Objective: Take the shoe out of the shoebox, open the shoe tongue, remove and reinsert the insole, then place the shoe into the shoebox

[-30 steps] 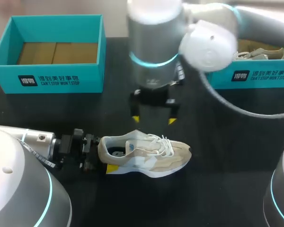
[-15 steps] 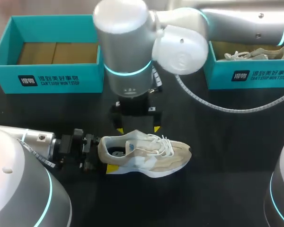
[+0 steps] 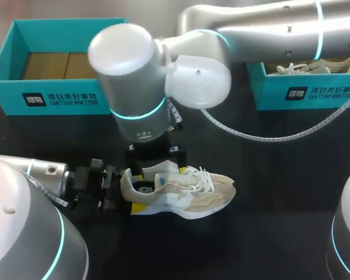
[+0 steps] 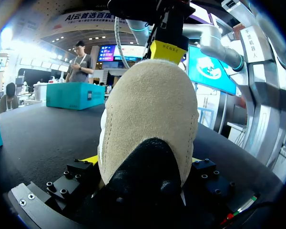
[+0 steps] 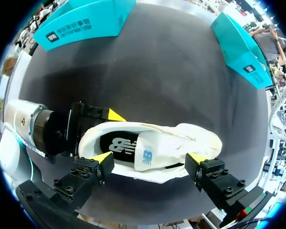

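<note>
The shoe is cream and white, with white laces, a blue mark on its tongue and a black insole marked white. The counter is black. The left shoebox and right shoebox are teal. My left end effector and right end effector are black, tipped yellow.

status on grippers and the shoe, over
Left gripper shut on beige-and-white sneaker, at heel. Right gripper open, above its opening. Nothing blocking; sole down on black table.
</note>
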Robot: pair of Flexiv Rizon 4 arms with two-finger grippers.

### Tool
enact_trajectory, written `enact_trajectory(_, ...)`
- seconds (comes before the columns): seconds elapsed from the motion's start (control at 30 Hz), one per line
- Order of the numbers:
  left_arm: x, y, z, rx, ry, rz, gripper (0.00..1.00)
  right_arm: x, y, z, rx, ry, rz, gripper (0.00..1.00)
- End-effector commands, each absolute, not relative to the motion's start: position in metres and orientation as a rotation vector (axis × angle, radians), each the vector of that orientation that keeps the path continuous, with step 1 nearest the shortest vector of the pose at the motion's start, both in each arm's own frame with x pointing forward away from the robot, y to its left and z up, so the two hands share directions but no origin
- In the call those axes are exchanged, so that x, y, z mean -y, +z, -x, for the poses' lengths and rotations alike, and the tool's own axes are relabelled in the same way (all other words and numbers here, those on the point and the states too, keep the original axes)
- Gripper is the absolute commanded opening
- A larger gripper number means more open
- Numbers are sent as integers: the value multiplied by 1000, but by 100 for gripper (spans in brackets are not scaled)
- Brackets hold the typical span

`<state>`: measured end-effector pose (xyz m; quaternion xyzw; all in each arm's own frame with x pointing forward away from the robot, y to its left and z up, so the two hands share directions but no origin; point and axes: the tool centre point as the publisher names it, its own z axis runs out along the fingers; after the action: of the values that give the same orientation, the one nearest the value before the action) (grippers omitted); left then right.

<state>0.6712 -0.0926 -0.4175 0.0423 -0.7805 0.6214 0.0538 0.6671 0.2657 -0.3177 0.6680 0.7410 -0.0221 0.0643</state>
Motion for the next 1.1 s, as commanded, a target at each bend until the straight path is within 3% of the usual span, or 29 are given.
enact_trajectory(0.03, 93, -420, -671, 2371, 1890, -129, 0, -283, -327, -658, -1637, -198, -2223, 100)
enact_trajectory(1.1, 93, -420, -671, 2371, 1890, -129, 0, -245, -350, -659, -1366, -74, -2316, 100)
